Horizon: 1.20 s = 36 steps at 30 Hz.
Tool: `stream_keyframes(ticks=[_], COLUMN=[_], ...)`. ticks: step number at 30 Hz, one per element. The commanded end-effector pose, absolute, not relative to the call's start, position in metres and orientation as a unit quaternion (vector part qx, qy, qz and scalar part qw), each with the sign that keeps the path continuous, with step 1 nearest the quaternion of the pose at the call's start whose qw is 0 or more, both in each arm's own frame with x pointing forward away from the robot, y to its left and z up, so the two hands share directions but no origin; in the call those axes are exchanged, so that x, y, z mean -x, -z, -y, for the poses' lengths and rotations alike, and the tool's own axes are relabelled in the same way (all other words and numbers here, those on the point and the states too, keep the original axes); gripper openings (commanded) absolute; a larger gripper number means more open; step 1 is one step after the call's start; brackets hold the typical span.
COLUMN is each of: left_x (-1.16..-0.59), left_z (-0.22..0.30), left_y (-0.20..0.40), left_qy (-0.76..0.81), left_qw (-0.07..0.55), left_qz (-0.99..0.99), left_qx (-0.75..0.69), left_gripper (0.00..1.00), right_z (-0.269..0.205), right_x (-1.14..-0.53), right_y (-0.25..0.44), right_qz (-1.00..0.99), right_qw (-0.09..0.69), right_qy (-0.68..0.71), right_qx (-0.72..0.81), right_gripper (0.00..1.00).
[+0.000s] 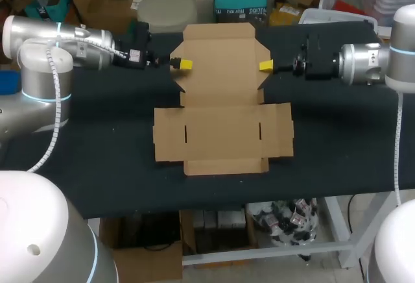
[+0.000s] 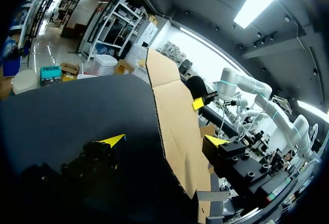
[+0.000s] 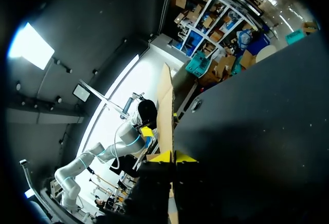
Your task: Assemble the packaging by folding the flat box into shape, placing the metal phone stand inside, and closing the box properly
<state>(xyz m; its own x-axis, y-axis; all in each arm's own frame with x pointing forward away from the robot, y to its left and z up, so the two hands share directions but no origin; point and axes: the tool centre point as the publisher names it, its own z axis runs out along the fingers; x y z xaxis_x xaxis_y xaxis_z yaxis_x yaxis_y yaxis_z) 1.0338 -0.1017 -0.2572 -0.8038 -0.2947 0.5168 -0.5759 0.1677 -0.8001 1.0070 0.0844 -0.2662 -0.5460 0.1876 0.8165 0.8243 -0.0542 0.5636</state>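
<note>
Black table [image 1: 97, 166]; unfolded cardboard box [image 1: 224, 121] held up mid-table.

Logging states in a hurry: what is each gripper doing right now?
Left gripper: open, straddling the cardboard box edge.
Right gripper: closed on the cardboard box edge.

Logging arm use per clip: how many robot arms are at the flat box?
2. The left arm is at the left edge of the far panel of the flat box, jaws open. The right arm is at its right edge, jaws pinching it. None seems hidden.
</note>
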Motion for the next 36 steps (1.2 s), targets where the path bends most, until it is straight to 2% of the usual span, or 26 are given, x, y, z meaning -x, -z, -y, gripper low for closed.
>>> stream_keyframes(ticks=[1, 14, 15, 18, 20, 36], left_x=[-1.039, -1.04, -1.041, -1.041, -1.042, -1.041], left_z=[0.1, 0.114, 0.116, 0.118, 0.12, 0.131], left_y=[0.258, 0.251, 0.251, 0.25, 0.25, 0.247], left_qy=[-0.579, -0.595, -0.596, -0.6, -0.604, -0.612], left_qw=[0.137, 0.144, 0.145, 0.143, 0.145, 0.151], left_qz=[0.755, 0.752, 0.751, 0.75, 0.747, 0.747], left_qx=[-0.278, -0.244, -0.243, -0.239, -0.235, -0.214], left_gripper=[1.0, 1.0, 0.9, 0.69, 0.49, 0.33], right_z=[-0.083, -0.089, -0.089, -0.088, -0.088, -0.09], right_x=[-1.013, -1.021, -1.021, -1.021, -1.021, -1.031], right_y=[0.268, 0.268, 0.267, 0.264, 0.263, 0.26], right_qz=[0.636, 0.636, 0.636, 0.637, 0.637, 0.629], right_qw=[0.273, 0.271, 0.269, 0.263, 0.261, 0.249], right_qy=[0.611, 0.622, 0.623, 0.627, 0.628, 0.64], right_qx=[0.384, 0.367, 0.366, 0.364, 0.364, 0.365], right_gripper=[0.0, 0.0, 0.0, 0.0, 0.0, 0.0])
